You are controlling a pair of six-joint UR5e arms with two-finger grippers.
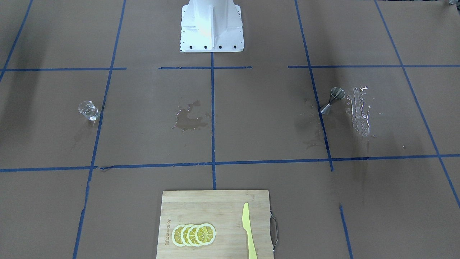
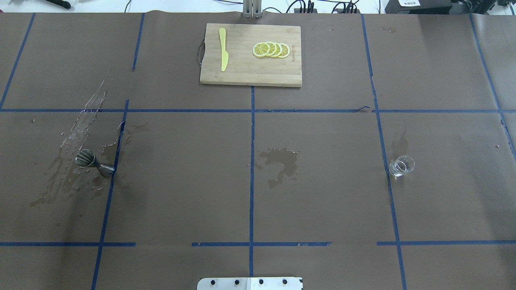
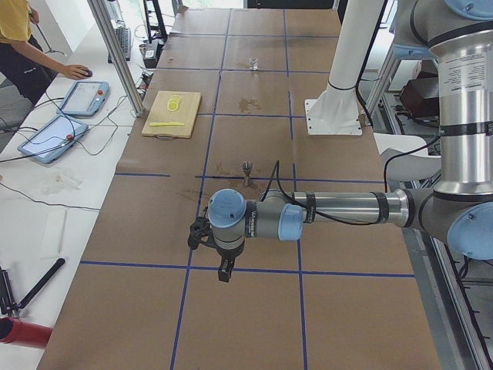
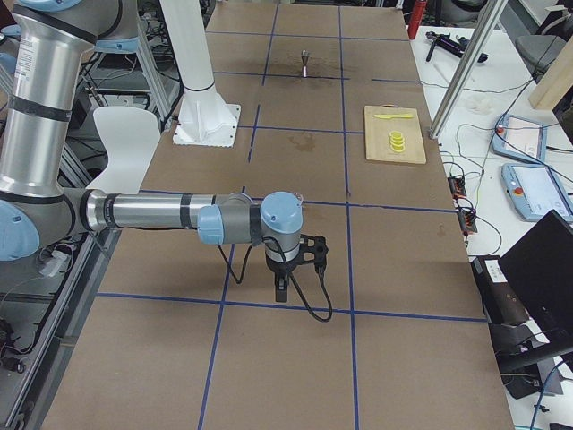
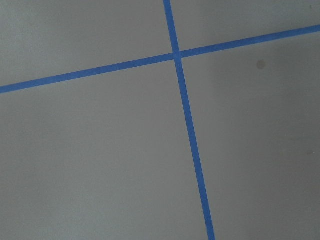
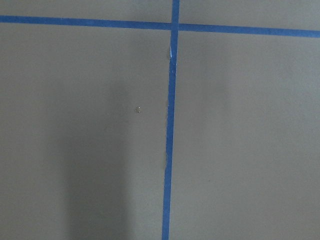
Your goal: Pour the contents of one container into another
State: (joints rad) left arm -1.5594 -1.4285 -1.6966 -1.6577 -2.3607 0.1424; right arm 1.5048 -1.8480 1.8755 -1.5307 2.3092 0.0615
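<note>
The small clear glass cup [image 1: 88, 110] [image 2: 402, 165] stands upright on the brown table cover on the robot's right side. The steel hourglass jigger [image 1: 332, 100] [image 2: 94, 161] [image 3: 247, 167] [image 4: 305, 61] stands on the robot's left side, beside a blue tape line, with wet streaks around it. Neither gripper is near either vessel. My left gripper [image 3: 225, 271] hangs low over the table's left end, seen only in the exterior left view. My right gripper [image 4: 281, 291] hangs over the right end, seen only in the exterior right view. I cannot tell whether either is open or shut. Both wrist views show only paper and tape.
A wooden cutting board [image 2: 242, 74] at the far middle carries lemon slices [image 2: 271, 49] and a yellow knife [image 2: 223, 54]. A wet stain [image 2: 280, 159] marks the table's centre. The robot's white base [image 1: 212, 28] stands at the near edge. An operator [image 3: 23, 46] sits beyond the far side.
</note>
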